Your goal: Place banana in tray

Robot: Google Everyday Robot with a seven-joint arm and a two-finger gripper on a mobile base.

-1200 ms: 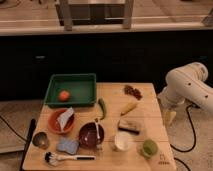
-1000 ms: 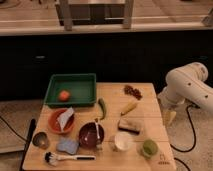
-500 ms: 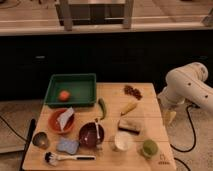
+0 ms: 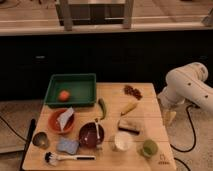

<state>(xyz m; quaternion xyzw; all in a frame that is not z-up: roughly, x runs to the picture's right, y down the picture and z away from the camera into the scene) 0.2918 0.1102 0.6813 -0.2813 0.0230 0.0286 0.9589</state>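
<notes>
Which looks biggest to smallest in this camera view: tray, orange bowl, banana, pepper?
1. dark-green rectangular plastic tray
2. round orange bowl
3. small yellow banana and slender green chili pepper: look alike.
Robot's hand hangs off the wooden table's right edge.

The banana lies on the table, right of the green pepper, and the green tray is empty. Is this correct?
Not quite. The camera view shows the tray holds one round orange fruit. The banana does lie on the table right of the green pepper; the tool hangs beyond the table's right edge.

Banana (image 4: 129, 107) between tray (image 4: 80, 89) and hand (image 4: 169, 118)
</notes>
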